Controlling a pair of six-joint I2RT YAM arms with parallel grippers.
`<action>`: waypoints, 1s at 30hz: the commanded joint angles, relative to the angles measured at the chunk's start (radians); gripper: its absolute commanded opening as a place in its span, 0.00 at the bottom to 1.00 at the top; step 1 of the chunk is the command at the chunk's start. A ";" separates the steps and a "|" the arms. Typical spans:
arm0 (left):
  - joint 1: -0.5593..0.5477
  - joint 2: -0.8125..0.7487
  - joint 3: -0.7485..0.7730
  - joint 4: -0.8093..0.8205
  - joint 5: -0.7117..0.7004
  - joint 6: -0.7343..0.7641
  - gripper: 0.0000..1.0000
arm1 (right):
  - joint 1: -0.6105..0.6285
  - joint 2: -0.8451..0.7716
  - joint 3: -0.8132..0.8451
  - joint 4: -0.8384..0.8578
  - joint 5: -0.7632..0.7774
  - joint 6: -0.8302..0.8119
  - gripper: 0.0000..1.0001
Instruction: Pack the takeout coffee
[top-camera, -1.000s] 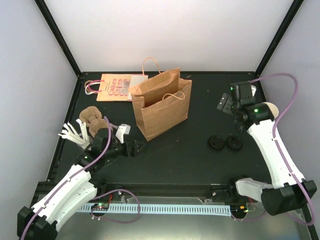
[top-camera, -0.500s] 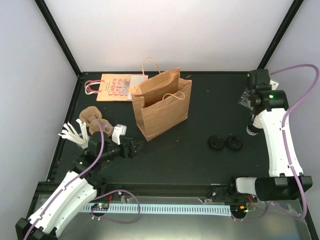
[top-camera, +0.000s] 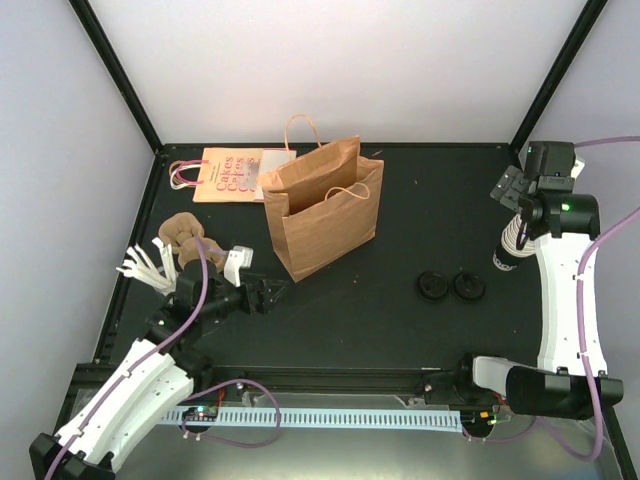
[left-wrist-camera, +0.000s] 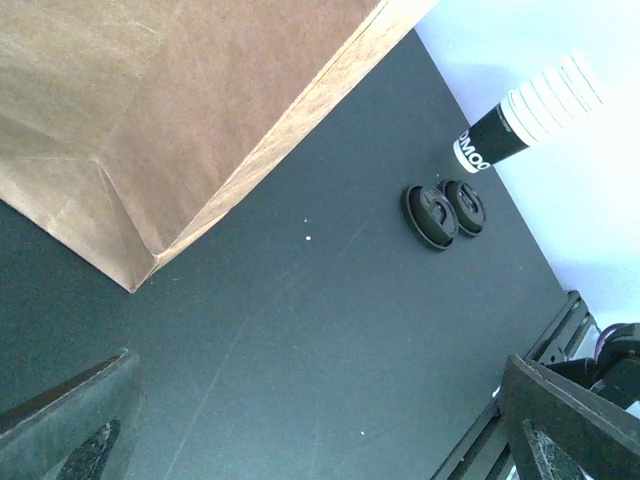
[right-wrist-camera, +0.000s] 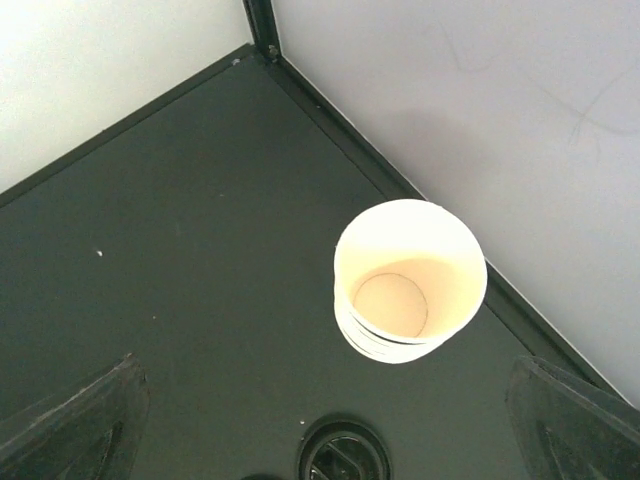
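With no lidded coffee cup in view, the upright stack of lidless cups (right-wrist-camera: 410, 275) is shown just below the wide-open, empty right jaws, black lids (top-camera: 433, 287) nearby, while the open left jaws are kept well apart from it beside the brown bag (top-camera: 325, 215).

Brown paper bag (top-camera: 325, 215) — upright, mouth open, handles up, left of ctr; lidded cup not seen.

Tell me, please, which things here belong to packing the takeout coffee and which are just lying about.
Job, as far as I can judge: brown paper bag, cup stack, two black lids; no lidded cup shows.
Lying about: printed flat bag, brown pulp trays, white sticks.
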 joint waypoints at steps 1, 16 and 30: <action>-0.005 0.013 0.042 0.001 0.016 -0.012 0.99 | -0.022 -0.045 -0.014 0.071 -0.076 0.002 1.00; -0.005 0.038 0.066 -0.009 0.026 -0.013 0.99 | -0.098 0.088 0.073 0.010 -0.061 0.073 0.90; -0.005 0.100 0.110 -0.057 0.034 -0.012 0.99 | -0.132 0.318 0.229 -0.127 0.028 0.090 0.61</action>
